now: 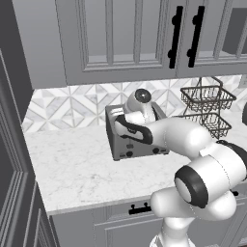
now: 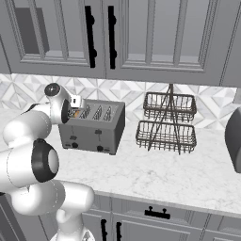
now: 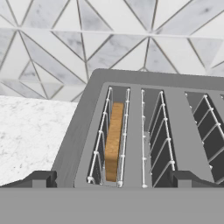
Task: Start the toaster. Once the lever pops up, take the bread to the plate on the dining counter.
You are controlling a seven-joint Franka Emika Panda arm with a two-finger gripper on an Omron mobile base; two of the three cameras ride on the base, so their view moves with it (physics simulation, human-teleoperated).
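Here, gripper (image 3: 112,178) hovers above toaster (image 2: 92,126), jaws spread wide, gripping nothing. Finger tips (image 3: 40,178) straddle leftmost two slots in hand view. Bread (image 3: 113,141) stands on edge inside leftmost slot, golden edge up, sunk between wire guides. Toaster sits on marble counter (image 1: 72,169) against patterned tile backsplash (image 3: 65,48). Two-tier wire basket (image 2: 167,122) stands just beside toaster, on its right in right base view. Grey cabinets (image 1: 120,34) hang overhead.
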